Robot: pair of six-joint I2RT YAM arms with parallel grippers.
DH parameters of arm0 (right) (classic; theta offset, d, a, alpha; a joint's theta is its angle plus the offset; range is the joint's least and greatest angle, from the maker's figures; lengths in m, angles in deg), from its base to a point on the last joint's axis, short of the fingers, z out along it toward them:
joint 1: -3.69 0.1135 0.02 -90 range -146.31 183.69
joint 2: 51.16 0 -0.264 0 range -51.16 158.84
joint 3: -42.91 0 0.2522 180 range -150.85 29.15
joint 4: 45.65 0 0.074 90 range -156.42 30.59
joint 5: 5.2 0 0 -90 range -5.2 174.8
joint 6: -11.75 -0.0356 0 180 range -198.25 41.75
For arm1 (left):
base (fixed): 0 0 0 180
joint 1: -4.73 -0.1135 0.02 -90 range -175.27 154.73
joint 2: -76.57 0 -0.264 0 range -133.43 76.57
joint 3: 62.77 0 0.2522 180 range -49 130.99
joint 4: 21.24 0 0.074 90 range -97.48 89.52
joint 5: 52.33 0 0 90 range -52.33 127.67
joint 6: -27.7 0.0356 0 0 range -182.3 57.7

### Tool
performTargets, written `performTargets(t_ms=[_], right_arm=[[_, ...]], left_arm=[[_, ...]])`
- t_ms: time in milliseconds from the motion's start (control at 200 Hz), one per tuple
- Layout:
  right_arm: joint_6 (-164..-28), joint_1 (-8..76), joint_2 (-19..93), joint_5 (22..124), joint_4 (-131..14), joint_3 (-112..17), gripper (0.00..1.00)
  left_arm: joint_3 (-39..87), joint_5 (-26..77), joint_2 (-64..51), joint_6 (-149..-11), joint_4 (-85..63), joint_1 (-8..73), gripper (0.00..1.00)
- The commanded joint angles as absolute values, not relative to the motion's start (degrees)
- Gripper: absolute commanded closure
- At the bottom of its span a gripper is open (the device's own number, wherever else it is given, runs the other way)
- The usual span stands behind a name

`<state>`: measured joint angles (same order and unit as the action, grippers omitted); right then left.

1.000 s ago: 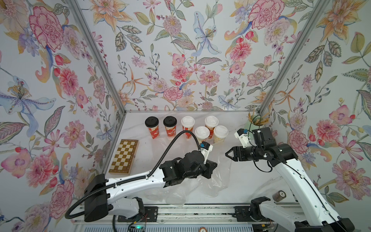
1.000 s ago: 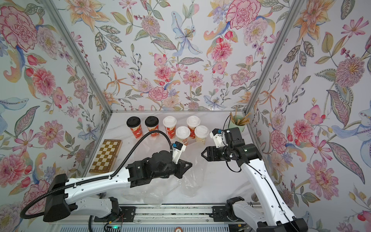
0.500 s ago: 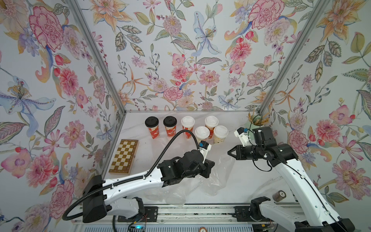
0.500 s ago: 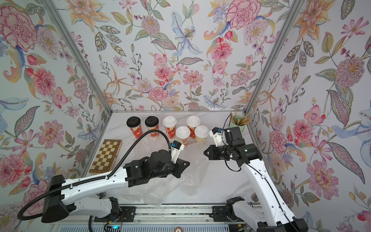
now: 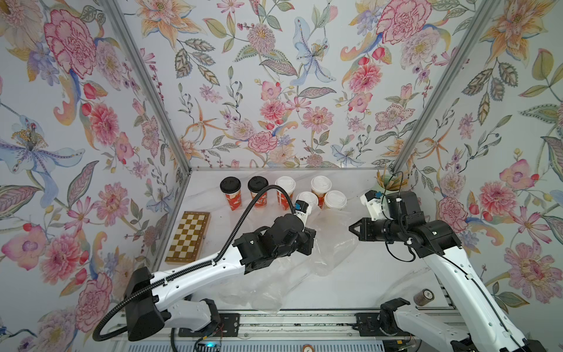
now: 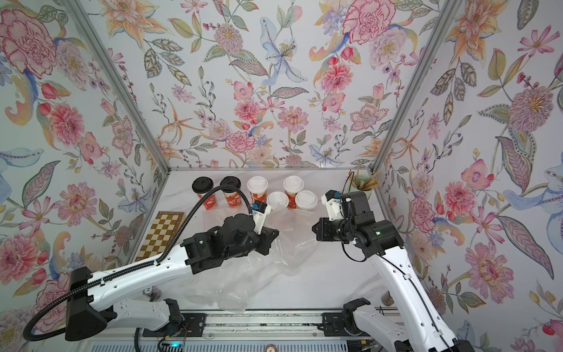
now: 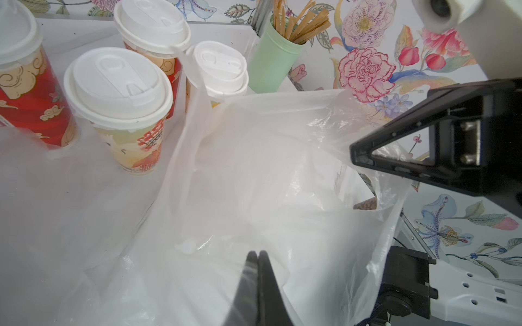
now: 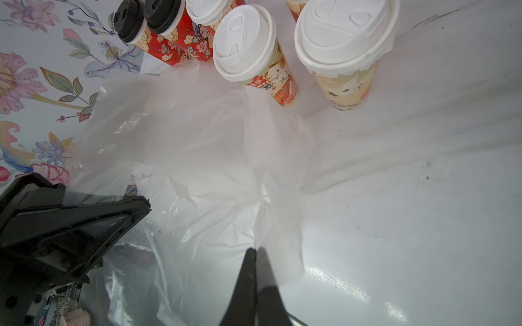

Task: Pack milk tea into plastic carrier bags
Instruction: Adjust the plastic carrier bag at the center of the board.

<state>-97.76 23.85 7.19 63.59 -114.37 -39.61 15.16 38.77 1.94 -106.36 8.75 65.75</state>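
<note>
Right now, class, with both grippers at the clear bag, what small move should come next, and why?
The left gripper and right gripper each look shut on the plastic carrier bag, whose film sags between them. All six milk tea cups stand outside it. So probably draw the grippers apart to spread its mouth.

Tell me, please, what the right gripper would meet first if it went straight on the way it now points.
The transparent plastic carrier bag: the right gripper, shut on its film, points into the crumpled sheet ahead. Whether the left gripper comes next, depth leaves unclear.
</note>
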Motion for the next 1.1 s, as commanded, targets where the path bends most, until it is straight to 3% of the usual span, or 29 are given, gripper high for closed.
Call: performTargets(t_ms=[0, 110, 200, 285, 490, 646, 896, 1096], right_arm=[[-100.6, 25.7, 8.1, 64.7, -112.0, -38.6, 0.98], [-101.0, 27.5, 9.4, 64.7, -112.1, -39.2, 0.85], [-101.6, 28.5, 9.8, 64.9, -112.1, -39.8, 0.68], [-101.9, 29.5, 10.3, 65.7, -112.9, -40.9, 0.54], [-101.3, 31.2, 11.9, 70.7, -119.0, -44.6, 0.43], [-101.5, 32.7, 12.0, 69.8, -122.2, -46.2, 0.38], [-105.3, 38.1, 12.7, 71.2, -123.9, -46.6, 0.36], [-112.1, 43.8, 13.2, 82.0, -123.9, -48.1, 0.3]], left_arm=[[16.2, 39.0, 2.1, -105.5, 13.2, 64.4, 1.0], [14.7, 37.2, 3.3, -106.1, 13.2, 63.6, 0.9], [14.7, 37.3, 3.7, -105.7, 14.0, 63.0, 0.69], [15.4, 38.4, 3.8, -104.9, 15.0, 62.1, 0.57], [18.1, 40.0, 4.1, -102.2, 16.7, 59.7, 0.5], [19.2, 38.5, 3.6, -100.5, 17.9, 58.7, 0.54], [17.8, 33.9, 3.6, -102.0, 14.3, 58.7, 0.9], [15.2, 31.5, 5.6, -104.9, 9.8, 58.9, 1.0]])
